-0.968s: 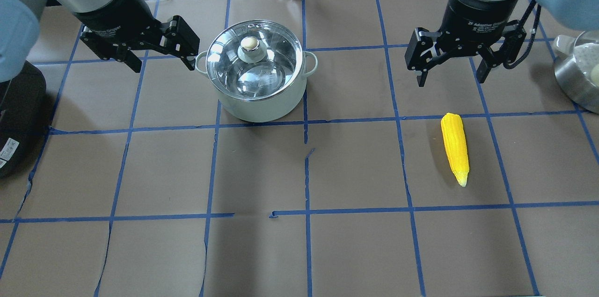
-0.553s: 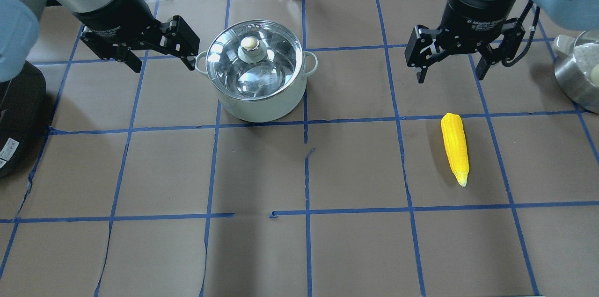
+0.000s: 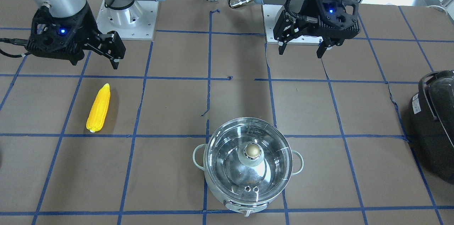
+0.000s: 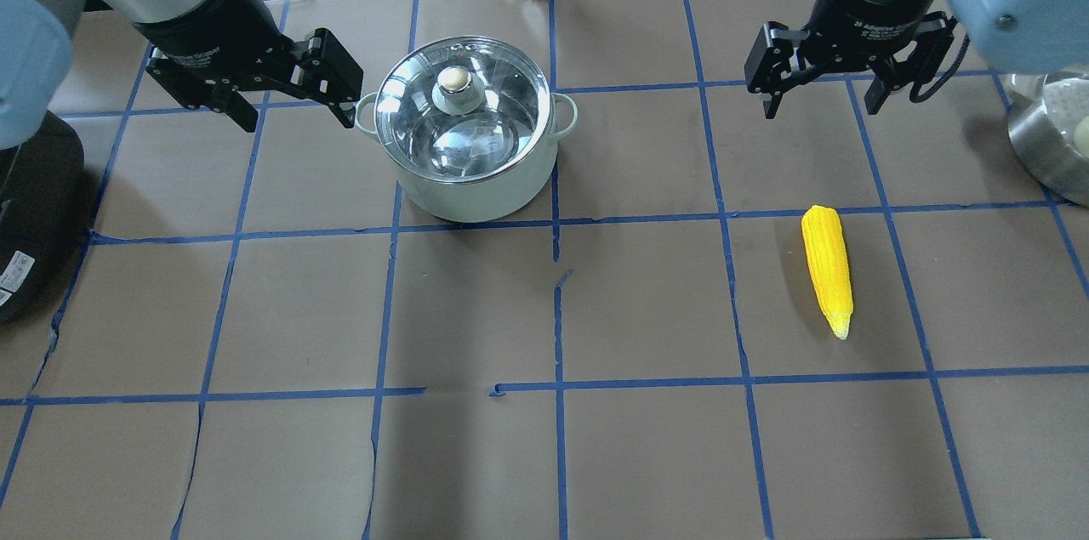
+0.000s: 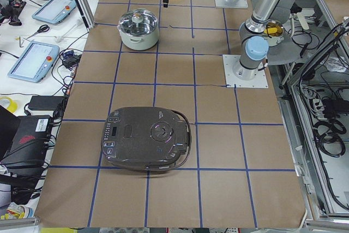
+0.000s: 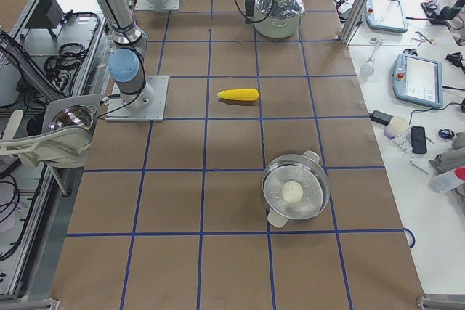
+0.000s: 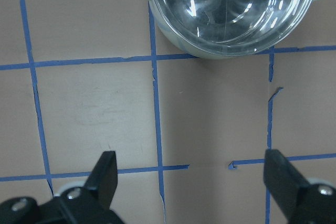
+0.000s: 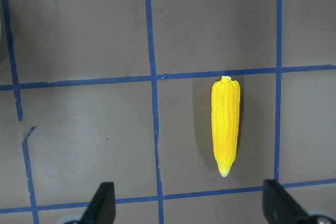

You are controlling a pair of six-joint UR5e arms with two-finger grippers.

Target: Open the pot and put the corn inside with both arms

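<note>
The mint-green pot (image 4: 485, 196) stands at the far left-centre of the table with its glass lid (image 4: 506, 102) and gold knob (image 4: 453, 80) on; it also shows in the front view (image 3: 244, 207) and the left wrist view (image 7: 173, 35). The yellow corn (image 4: 828, 268) lies on the table at the right, tapered end toward the robot, also in the front view (image 3: 98, 108) and the right wrist view (image 8: 226, 127). My left gripper (image 4: 296, 119) is open and empty, hovering just left of the pot. My right gripper (image 4: 821, 109) is open and empty, raised beyond the corn.
A black appliance (image 4: 25, 217) sits at the left table edge, also in the front view (image 3: 434, 122). A steel bowl (image 4: 1034, 144) with a pale object inside stands at the right edge. Blue tape lines grid the brown table. Cables and tablets lie beyond the far edge.
My right gripper has moved away from the corn toward the far edge of the table, still open. The left gripper, pot and corn have not moved.
</note>
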